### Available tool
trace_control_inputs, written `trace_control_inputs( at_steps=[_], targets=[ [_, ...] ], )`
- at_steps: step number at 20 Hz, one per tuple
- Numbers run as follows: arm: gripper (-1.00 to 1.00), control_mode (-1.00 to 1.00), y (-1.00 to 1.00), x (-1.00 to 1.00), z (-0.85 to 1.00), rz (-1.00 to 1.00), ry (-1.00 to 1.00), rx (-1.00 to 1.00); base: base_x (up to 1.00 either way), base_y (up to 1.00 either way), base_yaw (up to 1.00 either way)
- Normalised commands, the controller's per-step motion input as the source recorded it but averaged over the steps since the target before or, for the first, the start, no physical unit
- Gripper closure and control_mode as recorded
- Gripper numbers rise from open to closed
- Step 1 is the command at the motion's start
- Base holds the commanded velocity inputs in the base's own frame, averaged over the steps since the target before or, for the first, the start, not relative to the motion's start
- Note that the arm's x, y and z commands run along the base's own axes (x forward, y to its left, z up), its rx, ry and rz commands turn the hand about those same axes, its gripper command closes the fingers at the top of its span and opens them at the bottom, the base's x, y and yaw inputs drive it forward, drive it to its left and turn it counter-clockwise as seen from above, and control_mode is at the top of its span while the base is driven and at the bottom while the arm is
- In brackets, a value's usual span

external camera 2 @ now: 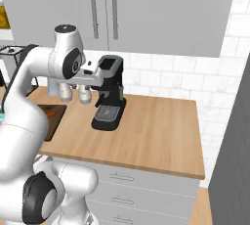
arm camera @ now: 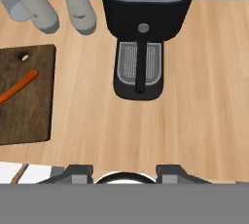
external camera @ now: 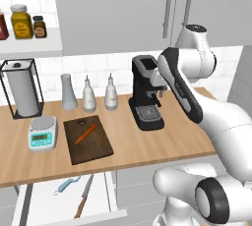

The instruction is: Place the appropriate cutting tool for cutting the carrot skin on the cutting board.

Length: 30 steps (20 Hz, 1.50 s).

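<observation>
The cutting tool, a peeler (external camera: 66, 184) with a light-blue handle, lies in the open drawer (external camera: 49, 200) below the counter, left of a brown-handled knife (external camera: 83, 198). The dark cutting board (external camera: 93, 149) (arm camera: 24, 116) rests on the counter with the orange carrot (external camera: 85, 134) (arm camera: 18, 85) lying on it. My gripper (arm camera: 124, 172) hangs high over the counter in front of the coffee machine, right of the board and far from the drawer. Its fingers stand apart with nothing between them.
A black coffee machine (external camera: 145, 97) (arm camera: 146, 28) stands right of the board. Two white bottles (external camera: 88, 95) and a grey vase (external camera: 69, 92) line the wall to the left of it. A teal-and-white scale (external camera: 43, 133) and a paper towel holder (external camera: 22, 92) sit to the left.
</observation>
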Motion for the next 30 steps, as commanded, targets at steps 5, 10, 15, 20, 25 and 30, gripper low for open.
trace_control_inputs(
  at_steps=[5,10,15,20,25,30],
  targets=[
    [-1.0,-1.0,0.59,-0.07,-0.04,0.0,-0.02,0.0,0.0,0.0,0.0],
    [-1.0,-1.0,1.0,-0.39,-0.29,-0.01,0.0,0.0,0.0,0.0,0.0],
    [-1.0,-1.0,1.0,-0.45,-0.51,0.0,0.05,0.0,0.0,0.0,0.0],
    [-1.0,-1.0,0.97,-0.41,-0.6,-0.01,0.11,0.02,0.0,0.0,0.0],
    [-1.0,-1.0,0.77,-0.3,-0.45,-0.01,0.06,0.02,0.0,0.0,0.0],
    [-1.0,-1.0,0.54,-0.45,-0.36,0.0,0.0,0.0,0.0,0.0,0.0]
  ],
)
